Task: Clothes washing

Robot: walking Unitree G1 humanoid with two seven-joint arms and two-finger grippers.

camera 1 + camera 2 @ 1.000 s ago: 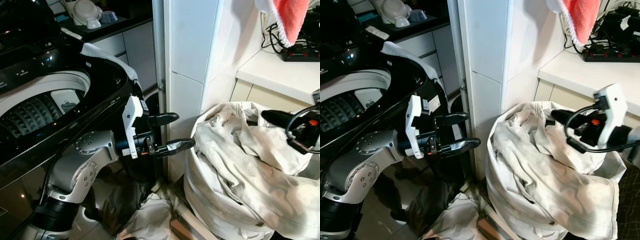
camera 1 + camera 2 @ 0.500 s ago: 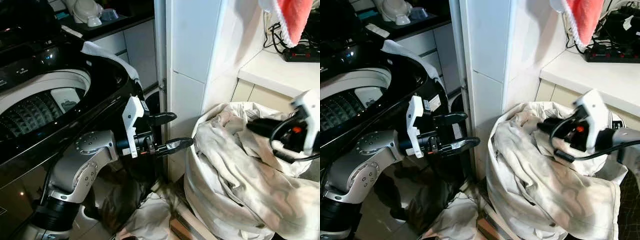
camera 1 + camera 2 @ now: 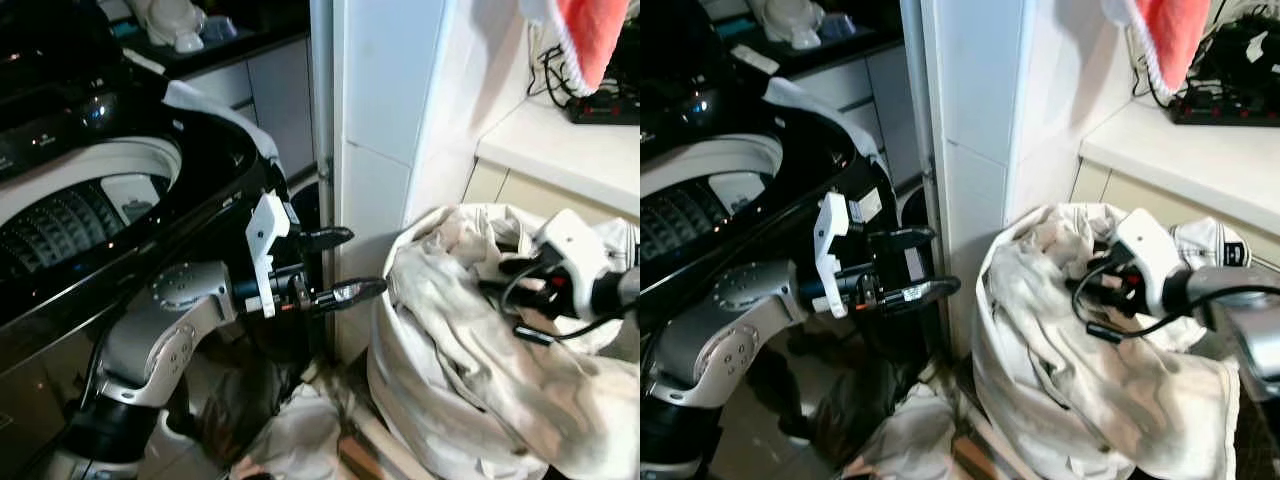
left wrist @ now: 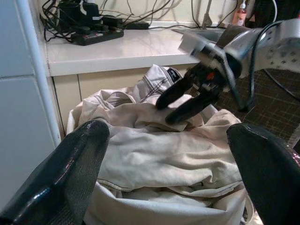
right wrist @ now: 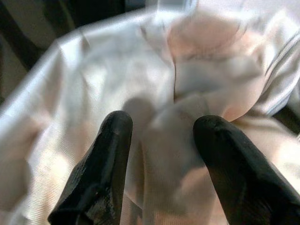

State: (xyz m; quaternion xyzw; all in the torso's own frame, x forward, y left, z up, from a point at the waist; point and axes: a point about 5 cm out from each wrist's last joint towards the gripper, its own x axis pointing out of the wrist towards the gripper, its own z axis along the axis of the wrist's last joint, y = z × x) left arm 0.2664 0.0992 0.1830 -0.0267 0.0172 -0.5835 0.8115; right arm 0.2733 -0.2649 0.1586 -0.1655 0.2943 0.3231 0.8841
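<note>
1. Since 1 second ago, the right gripper (image 4: 187,101) has travelled from the right edge of the laundry pile inward and down to its top centre; left gripper (image 3: 340,265) position unchanged.
2. Right gripper, current: 2 black fingers (image 5: 101,173) spread, tips at the cream cloth, fabric bulging between them; not yet pinched.
3. Left gripper, current: held level beside the washing machine (image 3: 90,200), pointing at the pile, fingers spread wide with nothing between them.
4. Laundry (image 3: 1090,370): heap of cream and off-white clothes filling a hamper, spilling over its rim; it stands on the floor against the white tiled pillar (image 3: 385,120), below the white counter (image 3: 560,145).
5. Washing machine: top-loader, lid up, drum (image 3: 70,215) exposed, on the robot's left.
6. More pale cloth (image 3: 300,435) lies on the floor between machine and hamper.
7. Red towel (image 3: 590,35) hangs above the counter; black power strip (image 4: 96,36) with cables on it.
</note>
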